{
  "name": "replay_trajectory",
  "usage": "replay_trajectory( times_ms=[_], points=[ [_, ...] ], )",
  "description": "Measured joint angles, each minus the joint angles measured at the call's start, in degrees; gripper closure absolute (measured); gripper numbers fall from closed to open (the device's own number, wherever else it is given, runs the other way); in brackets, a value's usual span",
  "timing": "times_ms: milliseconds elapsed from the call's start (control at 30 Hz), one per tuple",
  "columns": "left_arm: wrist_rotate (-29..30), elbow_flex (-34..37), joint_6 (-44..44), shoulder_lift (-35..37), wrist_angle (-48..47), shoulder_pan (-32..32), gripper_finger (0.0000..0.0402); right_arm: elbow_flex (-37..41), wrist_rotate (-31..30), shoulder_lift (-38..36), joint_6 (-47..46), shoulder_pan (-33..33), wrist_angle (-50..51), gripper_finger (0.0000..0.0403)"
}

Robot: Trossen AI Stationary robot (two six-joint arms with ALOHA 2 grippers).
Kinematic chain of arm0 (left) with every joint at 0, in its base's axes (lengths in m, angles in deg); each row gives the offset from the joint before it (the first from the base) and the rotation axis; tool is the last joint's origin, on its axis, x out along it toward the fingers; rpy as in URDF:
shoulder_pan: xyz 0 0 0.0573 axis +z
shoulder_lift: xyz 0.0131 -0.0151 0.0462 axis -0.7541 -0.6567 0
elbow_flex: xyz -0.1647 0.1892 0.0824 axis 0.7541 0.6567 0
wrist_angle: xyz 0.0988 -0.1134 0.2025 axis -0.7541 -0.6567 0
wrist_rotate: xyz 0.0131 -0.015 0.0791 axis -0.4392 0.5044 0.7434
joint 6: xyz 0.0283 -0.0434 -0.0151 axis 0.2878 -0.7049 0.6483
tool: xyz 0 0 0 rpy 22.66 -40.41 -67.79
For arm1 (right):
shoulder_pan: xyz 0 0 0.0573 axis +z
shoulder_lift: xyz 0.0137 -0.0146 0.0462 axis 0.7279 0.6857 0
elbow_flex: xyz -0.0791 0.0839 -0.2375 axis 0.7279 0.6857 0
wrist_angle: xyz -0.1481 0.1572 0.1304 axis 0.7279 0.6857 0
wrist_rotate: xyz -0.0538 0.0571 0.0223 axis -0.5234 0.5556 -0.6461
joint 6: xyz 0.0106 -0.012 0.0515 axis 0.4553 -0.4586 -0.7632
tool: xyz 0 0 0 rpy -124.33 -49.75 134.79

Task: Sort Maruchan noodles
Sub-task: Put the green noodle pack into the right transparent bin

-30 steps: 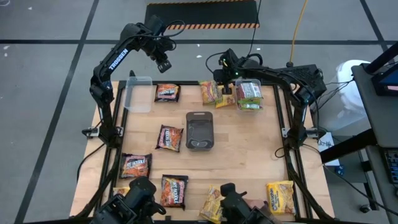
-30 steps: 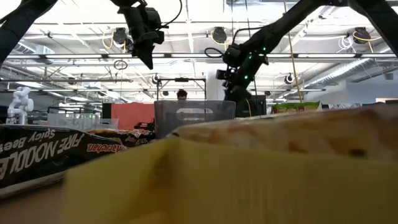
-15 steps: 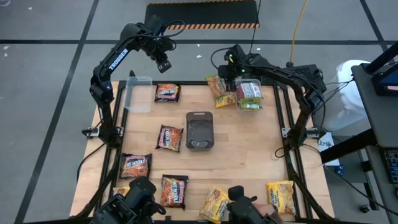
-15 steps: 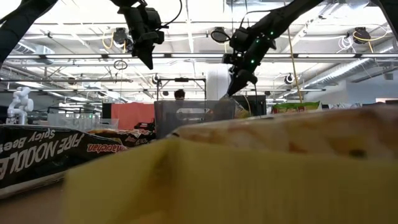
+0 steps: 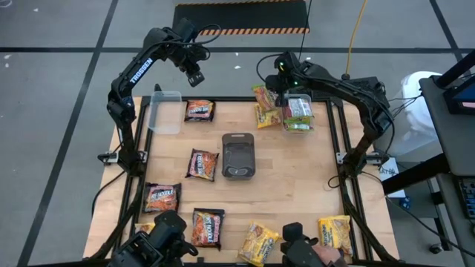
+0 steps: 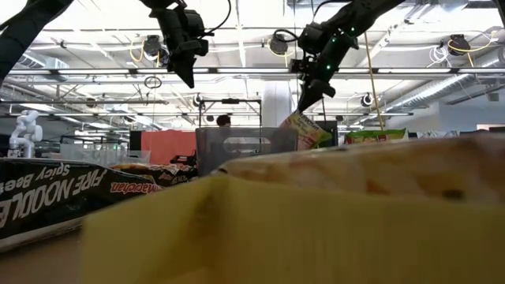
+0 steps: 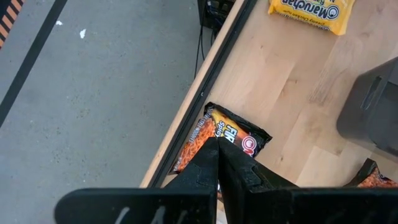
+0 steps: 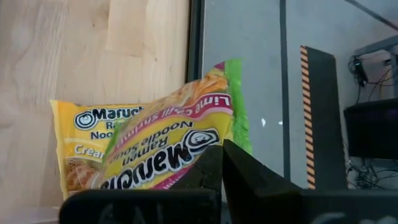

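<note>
**Lime packet lifted toward far tub**

Since a second ago, the green-edged packet (image 8: 180, 146) is being raised off the table, clamped in the right gripper (image 5: 280, 83), hanging just beside the clear tub (image 5: 298, 113); farther off, the left gripper (image 5: 194, 76) is being held closed, empty.

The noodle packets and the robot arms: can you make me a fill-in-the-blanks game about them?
1. The right gripper is shut on a packet with a ____ edge.
2. The dark grey tray sits in the ____ of the table.
3. The left gripper is shut and holds ____.
4. The empty clear tub stands at the table's far ____ corner.

Missing words: green; middle; nothing; left
</note>
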Motion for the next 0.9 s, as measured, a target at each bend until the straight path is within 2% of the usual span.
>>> replay_trajectory(
  times_ms=[300, 900],
  points=[
    [0.0, 0.0, 0.0, 0.0, 0.0, 0.0, 0.0396, 0.0, -3.0, -3.3, 0.4, -0.4, 1.2, 0.0403],
    [0.0, 0.0, 0.0, 0.0, 0.0, 0.0, 0.0396, 0.0, -3.0, -11.1, 0.0, -5.4, 10.4, 0.0403]
  ],
)
